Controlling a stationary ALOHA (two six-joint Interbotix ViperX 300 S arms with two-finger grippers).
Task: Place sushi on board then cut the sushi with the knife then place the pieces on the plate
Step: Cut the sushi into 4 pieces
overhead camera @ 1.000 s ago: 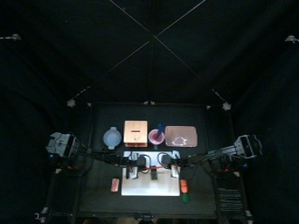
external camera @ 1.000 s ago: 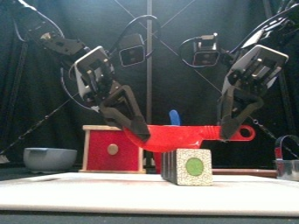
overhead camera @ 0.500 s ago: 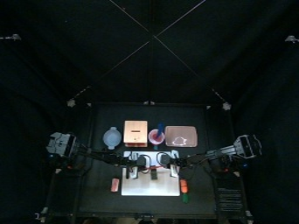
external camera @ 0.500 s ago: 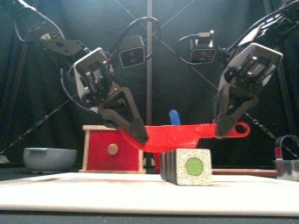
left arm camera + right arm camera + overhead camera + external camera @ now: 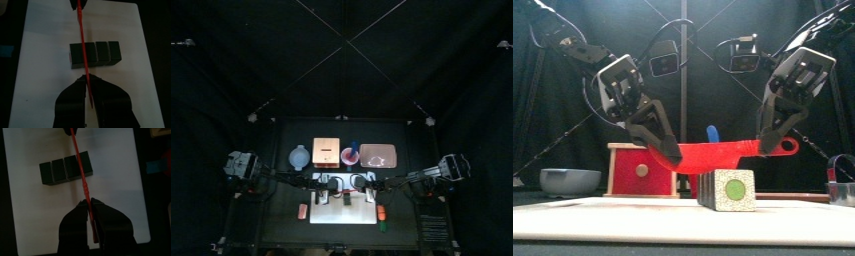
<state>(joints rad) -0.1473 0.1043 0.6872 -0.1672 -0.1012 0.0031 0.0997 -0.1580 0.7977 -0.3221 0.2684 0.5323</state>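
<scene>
The sushi roll (image 5: pixel 727 190), a row of dark green blocks with a speckled end face, lies on the white cutting board (image 5: pixel 593 226). A red toy knife (image 5: pixel 720 153) hangs level just above it, across the roll (image 5: pixel 100 53). My left gripper (image 5: pixel 671 157) is shut on the blade end and my right gripper (image 5: pixel 766 149) on the handle end. In the left wrist view the knife (image 5: pixel 83 40) runs over the first block; the right wrist view shows it (image 5: pixel 81 163) over the roll (image 5: pixel 61 172). From above, both grippers (image 5: pixel 329 184) (image 5: pixel 362 184) meet over the board (image 5: pixel 345 212).
Behind the board stand a blue-grey bowl (image 5: pixel 299 156), the wooden box with the red drawer front (image 5: pixel 643 171), a red cup (image 5: pixel 349 156) with a blue knife (image 5: pixel 711 133), and the pink tray (image 5: pixel 377 155). Small toy foods (image 5: pixel 303 211) (image 5: pixel 382 213) lie beside the board.
Both grippers have risen a little, lifting the knife, which stays roughly level. The roll has stayed put.
</scene>
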